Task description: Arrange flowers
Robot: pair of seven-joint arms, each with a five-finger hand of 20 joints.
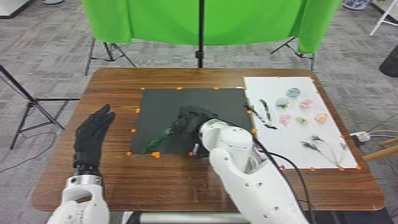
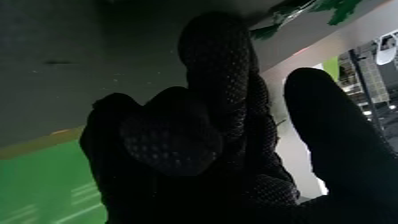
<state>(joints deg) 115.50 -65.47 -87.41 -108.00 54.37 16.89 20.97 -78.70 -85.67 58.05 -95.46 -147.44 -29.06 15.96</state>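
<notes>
- Against the right hand (image 1: 194,116), at its left side and toward the robot, a green leafy stem (image 1: 161,140) slants across the dark mat (image 1: 169,100); one end meets the glove, and the other lies near the mat's near left corner.
- Right hand: it is over the middle of the mat. I cannot tell whether it is clamped on the stem or just touching it; the wrist view has green leaves (image 2: 342,11) close by the glove.
- To the right of that hand, a white sheet (image 1: 266,87) lies beside the mat and holds the other pieces.
- Nearest the hand on that side are dark green stems (image 1: 266,114), at the sheet's left edge.
- Farther right of it sit small flower heads (image 1: 293,92) in blue-green, pink and pale green, spaced apart.
- Rightward of the hand and closer to the robot, thin grey-green sprigs (image 1: 313,146) spread over the sheet.
- Well to the left of the right hand is the left hand (image 1: 91,135), fingers straight and pointing away from the robot, above the brown table (image 1: 115,85).
- Beyond both hands, past the table's far edge, hangs a bright green cloth (image 1: 160,20).
</notes>
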